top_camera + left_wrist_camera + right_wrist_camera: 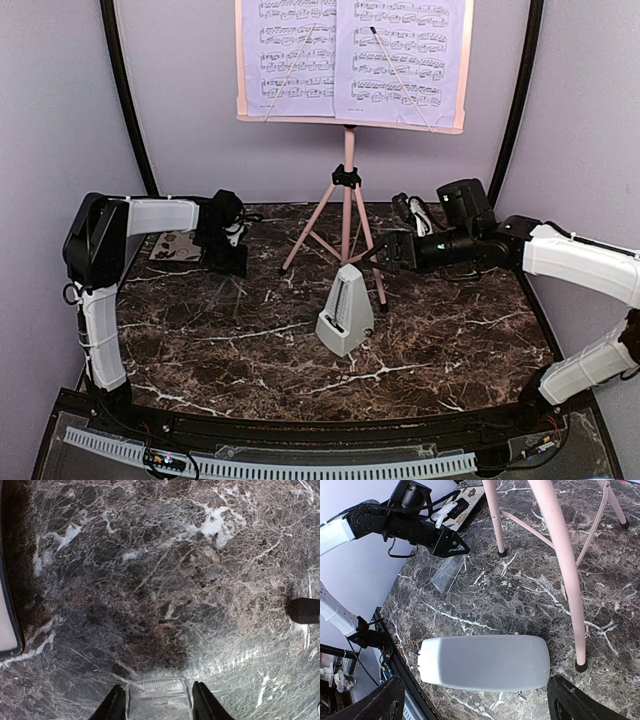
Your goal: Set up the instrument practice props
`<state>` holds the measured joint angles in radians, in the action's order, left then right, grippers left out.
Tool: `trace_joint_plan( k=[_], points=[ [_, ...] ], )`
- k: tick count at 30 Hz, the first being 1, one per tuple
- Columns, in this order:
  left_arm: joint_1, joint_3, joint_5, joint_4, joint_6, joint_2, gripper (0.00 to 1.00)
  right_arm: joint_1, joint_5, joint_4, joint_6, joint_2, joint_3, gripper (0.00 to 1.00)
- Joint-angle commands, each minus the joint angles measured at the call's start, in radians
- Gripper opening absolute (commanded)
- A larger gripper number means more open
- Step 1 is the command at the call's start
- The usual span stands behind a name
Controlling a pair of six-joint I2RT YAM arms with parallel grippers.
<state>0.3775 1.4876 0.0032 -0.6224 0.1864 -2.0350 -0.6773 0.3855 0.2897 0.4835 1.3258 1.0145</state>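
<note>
**Metronome waits at the table's centre, right gripper spread above it**

The white metronome stands upright on the marble table, about mid-table. In the top view it is at 6 o'clock from the pink music stand, and its base is just beside one tripod foot. Its shell looks like smooth, hard plastic. I judge it light, rigid and rather slippery. The faces taper towards the top, so a squeeze high up could push it out of the jaws. A hold low down, across two opposite faces, looks safer.

The right gripper hangs at 1 o'clock from the metronome, with its fingers spread wide on either side of the body. Neither finger appears to touch it.

The stand looks top-heavy, with two white pages resting high on its desk. A knock on the nearby leg could rock it.

The left gripper sits low over the table at 10 o'clock. A clear ridged piece fills the gap between its fingers, and they are pinching it. A floral tile lies just beyond, also at 10 o'clock.
</note>
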Motion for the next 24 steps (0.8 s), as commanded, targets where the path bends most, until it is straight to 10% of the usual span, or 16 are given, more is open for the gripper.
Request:
trace_joint_plan(
  k=[1,9,24],
  points=[
    [-0.008,0.028,-0.026,-0.032,-0.014,0.014,0.27,-0.005,-0.043,0.002,0.010,-0.037,-0.014,1.00],
    [-0.008,-0.063,0.020,0.051,-0.038,0.162,0.74,-0.029,-0.099,0.001,0.049,-0.049,-0.017,1.00],
    [0.228,-0.702,0.514,0.950,-0.019,0.712,0.62,-0.113,-0.138,-0.048,0.244,-0.126,-0.185,0.95]
  ],
)
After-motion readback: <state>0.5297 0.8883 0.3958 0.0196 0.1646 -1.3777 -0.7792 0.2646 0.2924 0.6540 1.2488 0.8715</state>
